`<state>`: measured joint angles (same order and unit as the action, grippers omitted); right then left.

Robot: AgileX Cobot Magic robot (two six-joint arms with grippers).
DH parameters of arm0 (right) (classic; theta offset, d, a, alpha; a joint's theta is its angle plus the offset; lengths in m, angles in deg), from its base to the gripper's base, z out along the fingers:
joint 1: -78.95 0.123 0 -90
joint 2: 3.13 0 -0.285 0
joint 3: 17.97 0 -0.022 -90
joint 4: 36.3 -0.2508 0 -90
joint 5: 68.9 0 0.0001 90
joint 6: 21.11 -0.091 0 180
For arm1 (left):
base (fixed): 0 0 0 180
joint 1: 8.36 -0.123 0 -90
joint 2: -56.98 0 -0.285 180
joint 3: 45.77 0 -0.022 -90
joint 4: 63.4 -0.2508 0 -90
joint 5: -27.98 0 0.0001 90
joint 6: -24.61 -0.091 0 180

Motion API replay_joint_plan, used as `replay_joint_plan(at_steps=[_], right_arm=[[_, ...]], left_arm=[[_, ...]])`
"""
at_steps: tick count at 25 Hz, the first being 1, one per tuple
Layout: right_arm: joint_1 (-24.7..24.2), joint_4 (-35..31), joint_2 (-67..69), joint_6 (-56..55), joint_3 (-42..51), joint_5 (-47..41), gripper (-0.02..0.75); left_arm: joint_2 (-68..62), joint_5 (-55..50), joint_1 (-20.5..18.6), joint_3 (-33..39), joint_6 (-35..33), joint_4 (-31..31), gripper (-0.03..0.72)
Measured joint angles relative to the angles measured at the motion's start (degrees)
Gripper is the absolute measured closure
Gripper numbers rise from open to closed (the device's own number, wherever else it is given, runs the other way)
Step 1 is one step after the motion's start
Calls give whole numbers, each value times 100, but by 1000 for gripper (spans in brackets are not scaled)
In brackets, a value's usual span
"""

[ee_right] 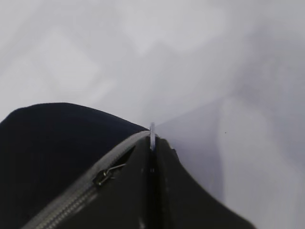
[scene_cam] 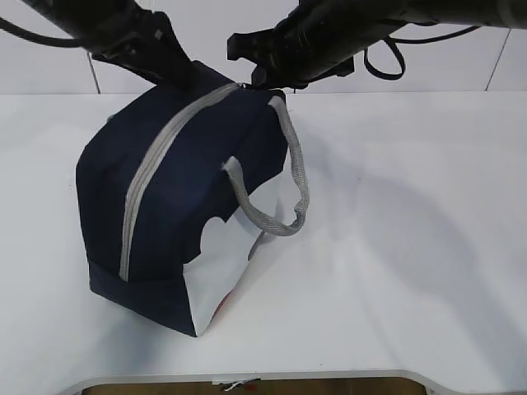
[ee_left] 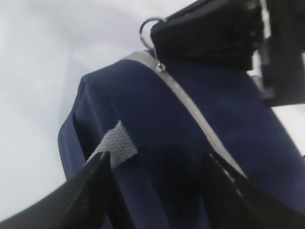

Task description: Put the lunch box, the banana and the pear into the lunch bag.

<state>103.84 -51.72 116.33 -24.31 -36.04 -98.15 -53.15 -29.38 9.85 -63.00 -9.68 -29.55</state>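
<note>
Right gripper point(ee_right: 153, 145) pinches ring pull point(ee_right: 152, 136); lunch bag point(scene_cam: 177, 206) zipped, apparently.

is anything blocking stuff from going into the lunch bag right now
Yes: the lunch bag looks zipped shut, the grey zipper running closed along its top. The right gripper is pinched on the ring pull at the far end. Lunch box, banana and pear are not in view.

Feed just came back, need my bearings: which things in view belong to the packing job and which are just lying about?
Job:
- boxy navy-blue fabric lunch bag, zipped shut
- its grey zipper's ring pull, pinched by the right gripper
- left gripper, at the bag's far end

Just there:
- white table

Lunch box, banana, pear: not in view.
</note>
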Motion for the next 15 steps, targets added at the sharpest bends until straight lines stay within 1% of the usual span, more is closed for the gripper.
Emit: replay_joint_plan(at_steps=[2, 4, 5, 9, 10, 12, 15], right_arm=[[0, 0, 9, 0, 0, 0, 725], [0, 0, 9, 0, 0, 11, 725], [0, 0, 9, 0, 0, 11, 725], [0, 0, 9, 0, 0, 21, 725], [0, 0, 9, 0, 0, 21, 726], [0, 0, 9, 0, 0, 43, 726], [0, 0, 9, 0, 0, 141, 726]], left_arm=[[-146, 0, 0, -4, 0, 0, 239], [-226, 35, 0, -4, 0, 0, 277], [-240, 76, 0, -4, 0, 0, 323], [-240, 154, 0, -41, 4, -31, 600], [-240, 142, 0, -62, 4, -55, 647], [-240, 53, 0, -99, -7, -75, 678], [-240, -133, 0, -123, -109, -89, 685]])
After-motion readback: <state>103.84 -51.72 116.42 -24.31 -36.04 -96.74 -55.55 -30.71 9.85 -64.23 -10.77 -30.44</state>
